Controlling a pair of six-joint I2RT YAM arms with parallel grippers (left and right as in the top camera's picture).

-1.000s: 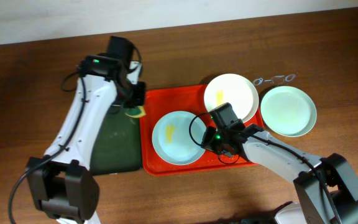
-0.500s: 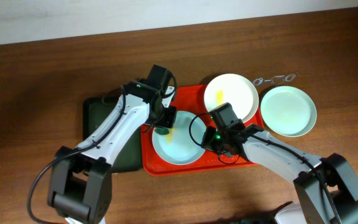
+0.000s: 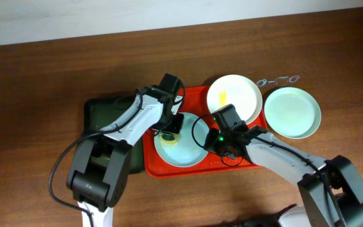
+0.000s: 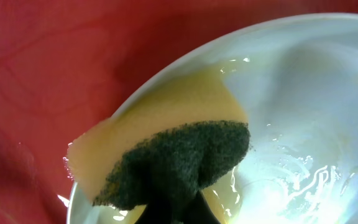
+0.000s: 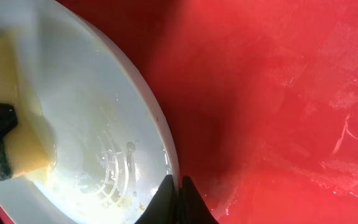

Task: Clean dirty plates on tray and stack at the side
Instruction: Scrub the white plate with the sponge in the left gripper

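Sponge (image 4: 166, 143) sits clamped in the left fingers (image 4: 173, 213) on the mint plate (image 3: 181, 151), mid-frame on the red tray (image 3: 193, 98); only in the right wrist view we see the right fingers (image 5: 164, 198) pinching its rim.

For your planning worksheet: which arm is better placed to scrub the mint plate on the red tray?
Left. The left gripper holds the sponge on the plate; the right gripper grips that plate's rim, apparently steadying it.
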